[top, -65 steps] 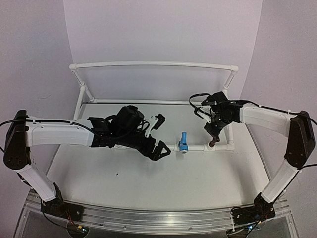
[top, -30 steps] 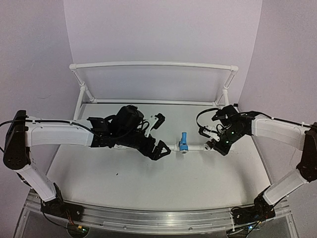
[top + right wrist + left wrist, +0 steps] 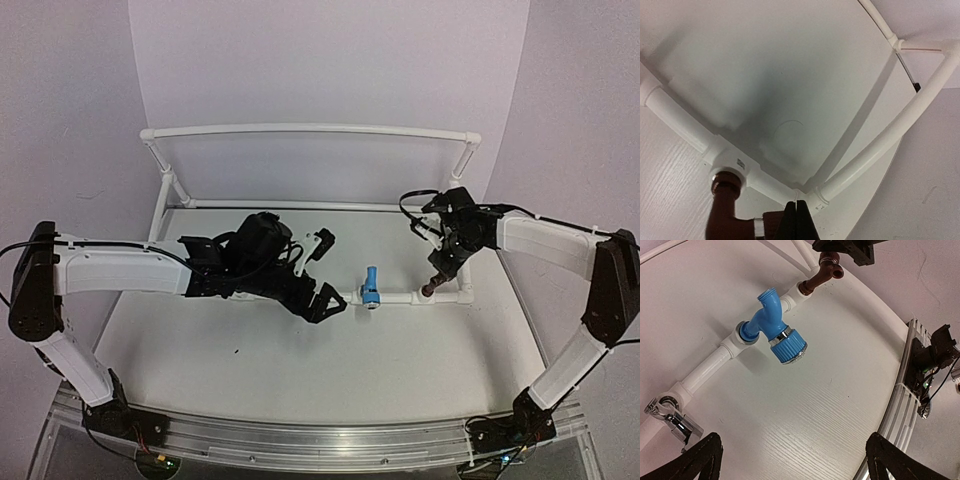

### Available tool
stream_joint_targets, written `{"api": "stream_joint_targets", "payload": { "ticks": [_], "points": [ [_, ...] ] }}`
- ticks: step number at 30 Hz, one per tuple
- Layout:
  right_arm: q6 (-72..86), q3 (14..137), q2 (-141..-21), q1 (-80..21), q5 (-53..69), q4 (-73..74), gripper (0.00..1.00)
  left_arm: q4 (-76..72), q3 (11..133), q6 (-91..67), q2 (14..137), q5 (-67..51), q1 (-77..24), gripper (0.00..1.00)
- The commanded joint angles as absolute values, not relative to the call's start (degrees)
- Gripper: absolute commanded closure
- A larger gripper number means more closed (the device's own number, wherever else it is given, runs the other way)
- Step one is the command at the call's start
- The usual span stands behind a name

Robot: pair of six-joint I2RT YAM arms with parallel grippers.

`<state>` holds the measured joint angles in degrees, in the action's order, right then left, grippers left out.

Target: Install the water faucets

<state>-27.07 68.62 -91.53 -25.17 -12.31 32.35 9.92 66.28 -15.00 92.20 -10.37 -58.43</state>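
– So, from above, how far along are we?
– We see the blue faucet [image 3: 371, 287] and the brown faucet [image 3: 430, 288] both standing in the front run of the pipe frame [image 3: 310, 129]. Our left gripper [image 3: 325, 270] hangs wide open just left of the blue one, holding nothing. Our right gripper [image 3: 438, 268] sits over the brown one. We cannot find the grey faucet in this view.
– And the left wrist?
– It shows the grey faucet [image 3: 675, 419] in the pipe's end fitting, blue in the middle, brown beyond. A rail [image 3: 912, 380] edges the table [image 3: 830, 405].
– Right wrist?
– Our fingers [image 3: 790, 225] are pressed together on nothing, just beside the brown faucet's knob. We judge all three are in, with perhaps a last seating of brown left. Nothing blocks us.
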Motion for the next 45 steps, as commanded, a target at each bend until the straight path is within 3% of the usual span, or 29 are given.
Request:
{"api": "stream_joint_targets", "payload": {
  "ticks": [1,12,27,36,45],
  "points": [
    [-28.54,64.97,-87.1,-23.23,-11.19,35.27,1.0,7.65,66.87,-14.94,91.49,-10.29,-58.18,0.0],
    [-29.09,57.7,-79.39,-24.83,3.23,39.35,1.0,7.24,68.22,-14.77,93.51,-11.39,-58.18,0.0],
    [-23.2,66.73,-89.07,-33.61,-3.46,32.63,1.0,7.23,67.82,-14.75,92.19,-10.28,-58.18,0.0],
    [-23.71,72.52,-92.23,-32.95,-11.1,31.75,1.0,7.19,67.65,-14.75,92.53,-10.13,-58.18,0.0],
    [-29.2,67.12,-88.69,-25.78,-13.03,33.83,1.0,7.47,67.33,-14.53,91.93,-10.1,-58.18,0.0]
  ]
}}
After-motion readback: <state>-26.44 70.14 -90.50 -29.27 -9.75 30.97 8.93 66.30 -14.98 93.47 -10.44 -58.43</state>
